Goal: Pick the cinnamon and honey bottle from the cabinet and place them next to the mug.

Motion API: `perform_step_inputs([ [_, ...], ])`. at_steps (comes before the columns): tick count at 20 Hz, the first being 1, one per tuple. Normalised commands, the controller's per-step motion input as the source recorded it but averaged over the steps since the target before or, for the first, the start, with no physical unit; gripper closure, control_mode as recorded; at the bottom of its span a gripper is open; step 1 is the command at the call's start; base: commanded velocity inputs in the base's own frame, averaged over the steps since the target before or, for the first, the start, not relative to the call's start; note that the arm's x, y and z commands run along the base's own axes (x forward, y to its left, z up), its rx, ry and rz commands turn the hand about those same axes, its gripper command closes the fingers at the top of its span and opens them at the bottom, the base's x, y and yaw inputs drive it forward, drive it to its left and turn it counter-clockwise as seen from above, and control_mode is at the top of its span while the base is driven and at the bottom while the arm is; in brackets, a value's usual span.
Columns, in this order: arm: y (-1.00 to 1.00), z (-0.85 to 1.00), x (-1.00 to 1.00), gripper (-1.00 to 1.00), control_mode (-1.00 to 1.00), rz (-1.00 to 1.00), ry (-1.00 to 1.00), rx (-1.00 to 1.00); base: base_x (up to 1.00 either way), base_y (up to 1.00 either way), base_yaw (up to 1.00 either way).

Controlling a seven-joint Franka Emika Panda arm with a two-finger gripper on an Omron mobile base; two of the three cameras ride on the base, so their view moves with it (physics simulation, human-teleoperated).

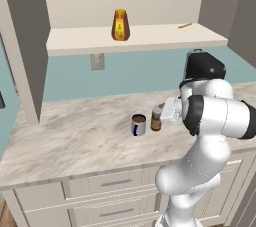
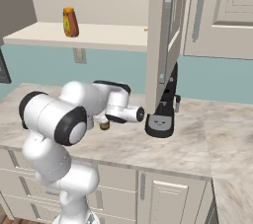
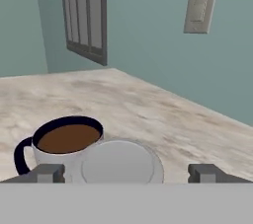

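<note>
The cinnamon (image 1: 156,118) stands upright on the marble counter just right of the mug (image 1: 138,124), which holds brown liquid. In the hand view the jar's pale grey lid (image 3: 118,163) sits close below the camera, with the mug (image 3: 66,141) touching or nearly touching its left side. My gripper (image 3: 127,173) is open, and its fingertips (image 3: 49,173) stand wide on either side of the lid with a gap to it. The honey bottle (image 1: 120,25) stands upright on the cabinet shelf (image 1: 150,38), far above the hand. It also appears as the honey bottle (image 2: 70,22) in the right base view.
A black coffee machine (image 1: 202,66) stands at the back right of the counter, just behind my arm. An open cabinet door (image 2: 165,30) hangs above it. A wall outlet (image 1: 97,62) sits under the shelf. A small yellow item (image 1: 185,25) lies on the shelf's right end.
</note>
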Motion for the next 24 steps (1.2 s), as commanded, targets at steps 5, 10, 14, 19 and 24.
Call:
perform_step_inputs([
  [5,0.0,0.54,0.0,-1.0,-1.0,0.0,0.0,0.0,0.0,0.0,0.0],
  [10,0.0,0.59,0.0,-1.0,-1.0,0.0,0.0,0.0,0.0,0.0,0.0],
  [14,0.0,0.63,0.0,-1.0,-1.0,-0.02,0.04,0.0,0.0,0.0,0.0],
  [19,0.0,0.52,0.0,-1.0,-1.0,-0.08,0.14,0.0,0.0,0.0,0.0],
  [24,0.0,0.51,-0.03,-1.0,-1.0,-0.17,0.26,0.0,0.0,0.0,0.0],
])
